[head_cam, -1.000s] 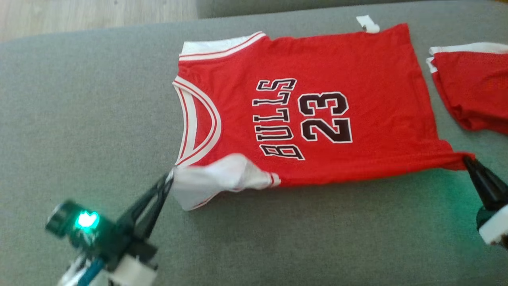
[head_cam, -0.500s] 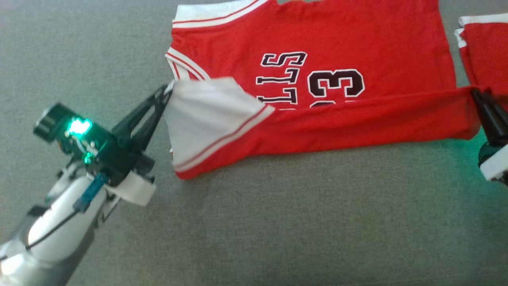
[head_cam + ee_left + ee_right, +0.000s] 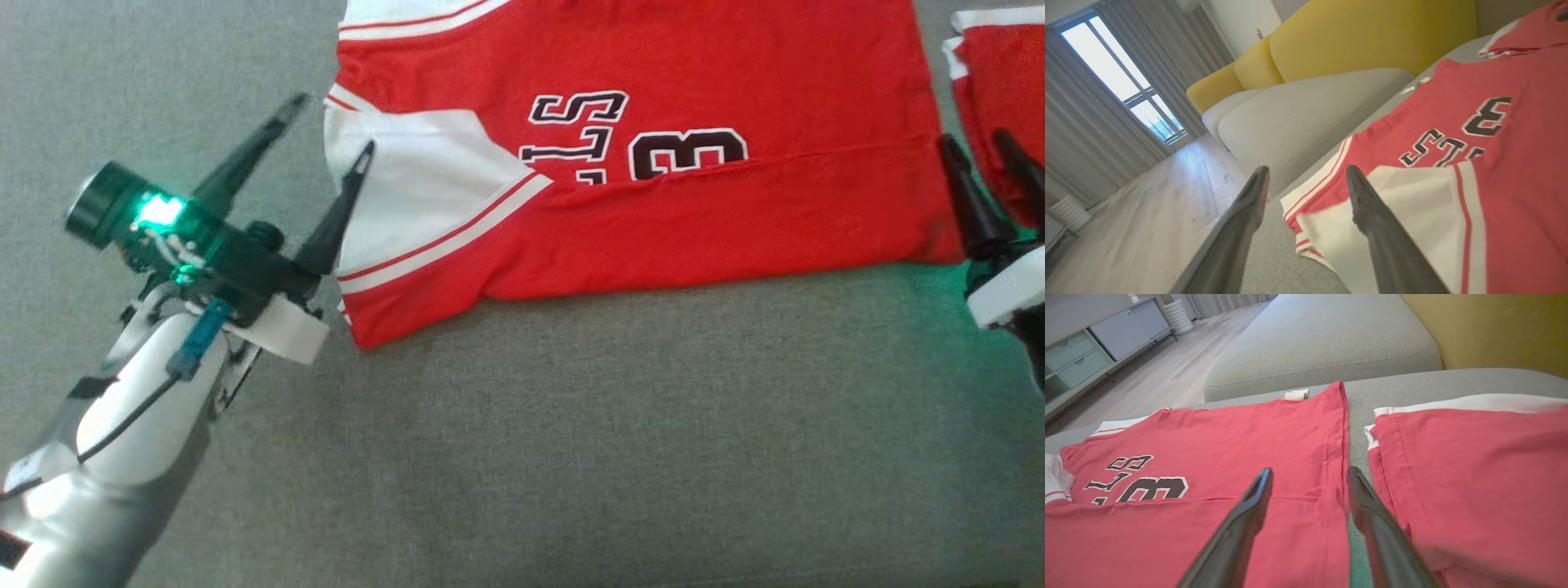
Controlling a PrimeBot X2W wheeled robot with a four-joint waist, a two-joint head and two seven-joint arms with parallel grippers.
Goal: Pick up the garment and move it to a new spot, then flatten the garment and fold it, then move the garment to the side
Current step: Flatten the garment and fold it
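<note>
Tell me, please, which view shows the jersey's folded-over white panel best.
The head view: the white panel lies nearly whole on the red jersey. The left wrist view has it close but partly behind a finger; the right wrist view catches a sliver at its left edge.

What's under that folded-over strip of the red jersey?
The folded strip of the red basketball jersey lies on its own front, hiding part of its black lettering and number. Beneath is the grey fabric cushion.

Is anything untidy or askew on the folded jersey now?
Yes. On the jersey, the folded-over flap shows a white inside patch beside the left gripper, and its near corner sticks out past the fold line, so that end looks uneven.
</note>
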